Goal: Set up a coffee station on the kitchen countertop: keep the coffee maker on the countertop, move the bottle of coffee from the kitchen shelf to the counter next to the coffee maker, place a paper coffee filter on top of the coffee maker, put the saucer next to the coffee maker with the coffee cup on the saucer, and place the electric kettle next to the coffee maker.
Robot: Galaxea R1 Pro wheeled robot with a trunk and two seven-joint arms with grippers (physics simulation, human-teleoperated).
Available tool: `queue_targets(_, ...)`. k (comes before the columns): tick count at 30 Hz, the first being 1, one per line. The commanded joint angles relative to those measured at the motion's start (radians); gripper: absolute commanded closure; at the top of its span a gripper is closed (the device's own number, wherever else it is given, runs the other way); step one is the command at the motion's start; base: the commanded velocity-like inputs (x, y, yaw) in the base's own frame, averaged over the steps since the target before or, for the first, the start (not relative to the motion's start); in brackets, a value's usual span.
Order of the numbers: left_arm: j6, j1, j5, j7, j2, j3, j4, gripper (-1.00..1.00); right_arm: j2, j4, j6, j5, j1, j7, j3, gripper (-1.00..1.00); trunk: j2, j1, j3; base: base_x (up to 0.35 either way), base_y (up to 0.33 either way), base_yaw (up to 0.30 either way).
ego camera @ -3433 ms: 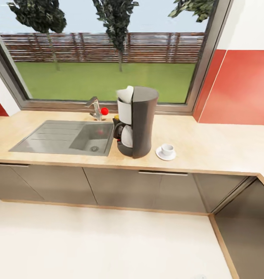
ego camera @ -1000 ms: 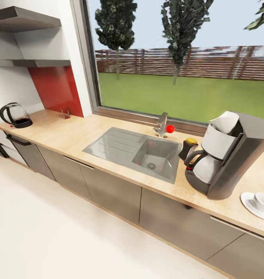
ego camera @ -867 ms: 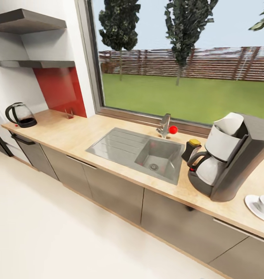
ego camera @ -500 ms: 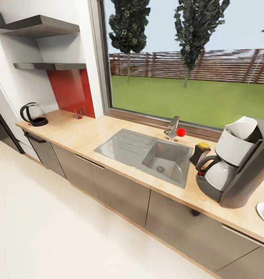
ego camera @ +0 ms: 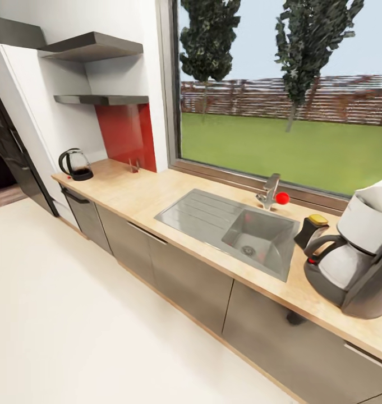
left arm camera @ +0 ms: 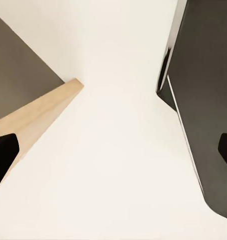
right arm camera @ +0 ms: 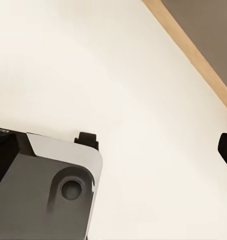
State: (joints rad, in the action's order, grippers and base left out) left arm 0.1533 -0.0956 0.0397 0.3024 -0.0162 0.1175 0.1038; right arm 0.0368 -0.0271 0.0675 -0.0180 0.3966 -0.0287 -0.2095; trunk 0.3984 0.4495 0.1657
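Head view, left to right: dark tall appliance (ego camera: 11,151) at the far left edge, two grey wall shelves (ego camera: 95,47) above a red backsplash (ego camera: 129,134). The electric kettle (ego camera: 76,164) stands upright on the far left end of the kitchen countertop (ego camera: 134,193), well apart from everything else. Small clear holder (ego camera: 133,166) near the backsplash. Inset grey sink (ego camera: 235,230) mid-counter, faucet (ego camera: 269,191) with red knob behind it. The bottle of coffee (ego camera: 311,231), yellow cap, just beside the coffee maker (ego camera: 359,258) at the right edge; white paper filter (ego camera: 376,196) on top of the machine.

Left gripper (left arm camera: 113,150): dark fingertips (left arm camera: 3,155) at opposite frame edges, spread wide, nothing between them, pale floor (left arm camera: 118,175) below. Right gripper (right arm camera: 113,145): likewise wide apart, empty, over floor and the robot base (right arm camera: 43,190).
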Motion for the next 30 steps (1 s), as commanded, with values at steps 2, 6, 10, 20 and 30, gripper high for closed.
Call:
queue_targets(2,0.004,0.0,0.005,0.0,0.001,0.005,0.002,-1.0,0.0,0.001,0.002,-0.002,0.001,-0.003,-0.005,-1.0,0.002,0.001,0.001,0.0,0.0,0.264)
queue_targets(6,0.005,0.0,0.001,0.0,0.0,0.005,0.002,-1.0,0.0,0.001,0.002,-0.002,0.001,-0.004,-0.005,-1.0,0.002,0.001,0.0,0.0,0.0,0.273)
queue_targets(10,0.005,0.0,-0.001,0.0,-0.004,0.003,0.002,-1.0,0.0,0.001,0.002,-0.002,0.001,-0.004,-0.006,-1.0,0.002,0.001,0.0,0.105,0.102,0.276)
queue_targets(20,0.006,0.0,0.002,0.0,0.002,0.004,0.004,-1.0,-0.002,0.001,0.0,-0.002,0.001,-0.004,-0.006,-1.0,0.002,0.001,0.0,0.226,0.243,0.277)
queue_targets(30,0.005,0.002,0.005,0.0,0.003,0.004,0.004,-1.0,-0.003,0.001,0.0,-0.003,0.001,-0.004,-0.006,-1.0,0.002,0.001,0.0,0.255,0.249,0.277)
